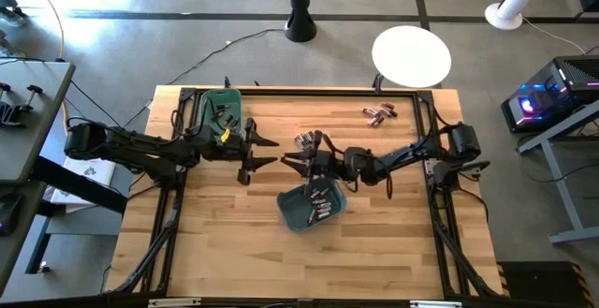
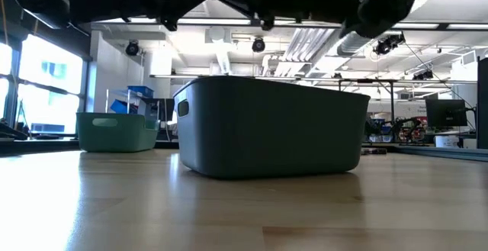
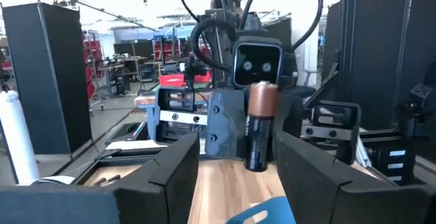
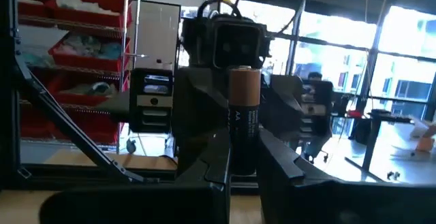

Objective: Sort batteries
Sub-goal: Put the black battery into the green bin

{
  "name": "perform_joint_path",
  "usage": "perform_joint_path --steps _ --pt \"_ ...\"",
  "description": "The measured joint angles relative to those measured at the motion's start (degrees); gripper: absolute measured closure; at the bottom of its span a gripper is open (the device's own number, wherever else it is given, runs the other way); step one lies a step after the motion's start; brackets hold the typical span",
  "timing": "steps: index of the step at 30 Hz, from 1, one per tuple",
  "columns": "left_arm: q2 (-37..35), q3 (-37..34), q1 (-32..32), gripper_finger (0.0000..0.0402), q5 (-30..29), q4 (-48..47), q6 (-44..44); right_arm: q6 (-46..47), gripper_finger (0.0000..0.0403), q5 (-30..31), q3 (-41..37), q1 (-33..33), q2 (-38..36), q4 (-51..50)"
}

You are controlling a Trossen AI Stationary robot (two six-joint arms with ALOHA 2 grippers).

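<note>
- We see the right claw [image 4: 242, 166] clamped on one battery [image 4: 243, 118], held upright, copper end up, above mid-tabletop [image 1: 225, 242].
- The left claw [image 3: 235, 159] faces it with fingers spread, the battery standing between them, untouched as far as we can tell.
- We count two bins: the teal bin [image 1: 314, 207] just below the claws, holding several cells, and the green bin [image 1: 220, 111] near the far left edge.
- Two loose clusters lie on the wood: one [image 1: 305, 140] beside the right claw, one [image 1: 379, 113] toward the far right corner.
</note>
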Motion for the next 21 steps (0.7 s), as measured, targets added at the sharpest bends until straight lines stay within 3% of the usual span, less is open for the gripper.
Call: perform_joint_path --steps 9,21 --pt "0.0 0.06 -2.07 0.0209 0.02 2.17 -0.61 0.71 0.0375 -0.19 4.01 0.05 -0.01 -8.55" --pt "0.0 1.22 -4.54 0.0233 -0.65 1.7 -0.54 1.47 0.0375 -0.68 5.87 -0.08 -0.01 -10.85"
